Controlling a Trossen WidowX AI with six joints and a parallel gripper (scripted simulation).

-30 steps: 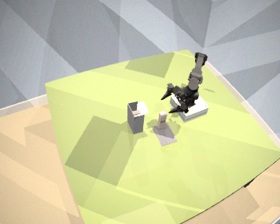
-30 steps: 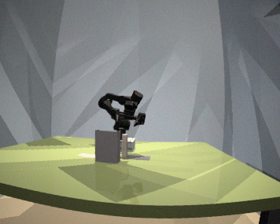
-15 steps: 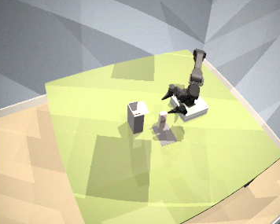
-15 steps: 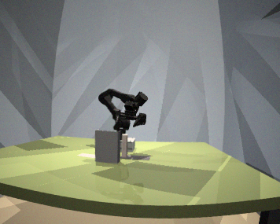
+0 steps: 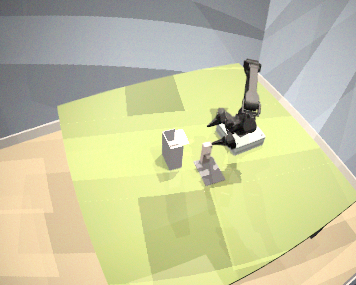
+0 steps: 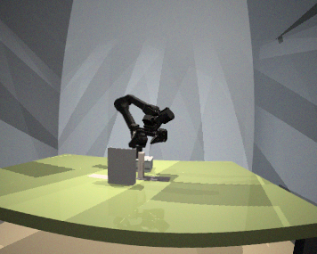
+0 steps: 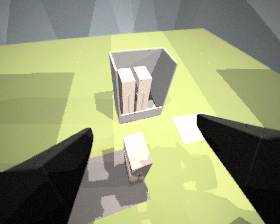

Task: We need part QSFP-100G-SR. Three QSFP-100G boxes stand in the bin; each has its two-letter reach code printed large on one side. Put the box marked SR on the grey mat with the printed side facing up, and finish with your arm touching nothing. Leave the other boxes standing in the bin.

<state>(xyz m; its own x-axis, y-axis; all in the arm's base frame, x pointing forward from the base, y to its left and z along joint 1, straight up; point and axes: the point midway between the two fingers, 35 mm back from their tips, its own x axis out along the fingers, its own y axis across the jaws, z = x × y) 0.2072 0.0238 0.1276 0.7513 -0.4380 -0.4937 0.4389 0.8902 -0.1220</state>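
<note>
Fingers (image 5: pixel 227 141) (image 6: pixel 159 136) spread and empty, you have one box (image 5: pixel 206 152) (image 6: pixel 142 166) (image 7: pixel 136 152) upright on the grey mat (image 5: pixel 216 176) (image 6: pixel 160 179) (image 7: pixel 92 177), its code unreadable; the bin (image 5: pixel 172 155) (image 6: pixel 121 167) (image 7: pixel 167 82), farther from the bench (image 5: pixel 103 156) (image 6: pixel 239 215) (image 7: pixel 30 105) edge behind your arm, holds two standing.

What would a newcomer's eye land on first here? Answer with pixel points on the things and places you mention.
Probably the black gripper (image 5: pixel 212 135) (image 6: pixel 149 143) (image 7: pixel 144 125), its fingers wide open above the table. Next, the pale box (image 5: pixel 206 152) (image 6: pixel 142 165) (image 7: pixel 136 152) standing at the grey mat (image 5: pixel 215 177) (image 6: pixel 160 179) (image 7: pixel 112 184). Beyond it, two similar boxes (image 7: pixel 134 90) stand side by side in the tall grey bin (image 5: pixel 172 153) (image 6: pixel 121 167) (image 7: pixel 162 82).
</note>
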